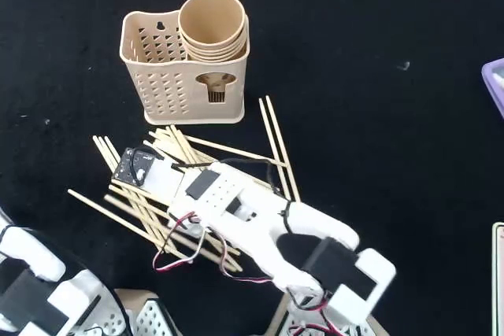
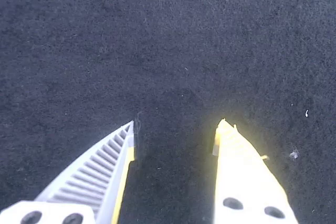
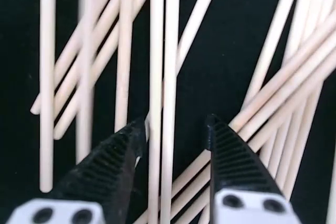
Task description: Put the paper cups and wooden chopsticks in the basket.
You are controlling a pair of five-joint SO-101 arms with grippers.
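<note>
Left gripper at the table's near edge, jaws apart over bare black cloth, nothing between them. Farther out, right gripper low over the wooden chopsticks, jaws likewise apart and straddling two sticks that pass straight through the gap. Long axes of that pair square to the closing direction, so probably well lined up for a short drop and a pinch. Other sticks crossing at angles on both sides, some just beside the fingertips and liable to be caught too. Plainly the nearer arm for this pile. Beyond the pile, basket upright and well apart from the gripper, paper cups stacked inside it at the end lying to the right in the high view. Chopsticks all on the cloth, none in the basket yet.
</note>
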